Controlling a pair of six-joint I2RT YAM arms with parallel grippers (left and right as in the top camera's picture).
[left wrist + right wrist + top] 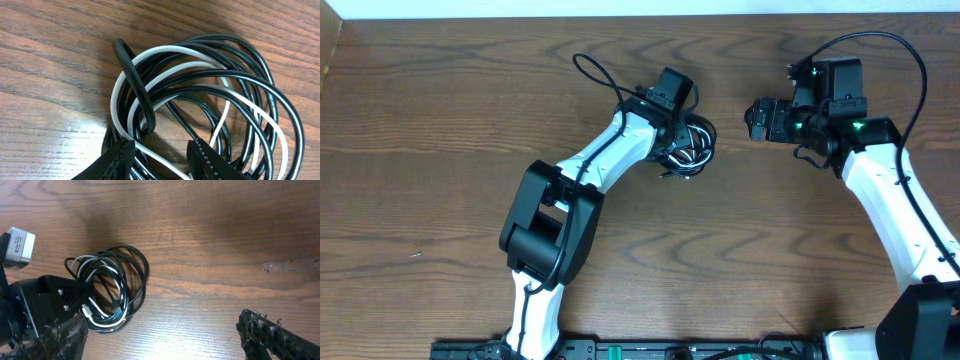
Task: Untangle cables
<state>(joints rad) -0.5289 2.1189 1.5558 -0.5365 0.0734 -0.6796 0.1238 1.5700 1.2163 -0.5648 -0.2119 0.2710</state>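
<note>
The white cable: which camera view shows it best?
Left wrist: the white cable is close, and its loops stand out among the black cables. Right wrist shows it small. Overhead, it is too small to follow.

cables (pixel 165 50): glossy, smooth plastic sheath | table (pixel 50 50): matt wood, visible grain

L pincer (pixel 161 156) low; R pincer (pixel 161 332) wide

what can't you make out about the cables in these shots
Whether the left gripper clamps the cables: the left wrist view's bottom edge cuts off its fingers; overhead, the gripper itself covers the spot.
Where each cable ends: too small in the right wrist view, not shown in the left.
Strand crossings: too small overhead.
</note>
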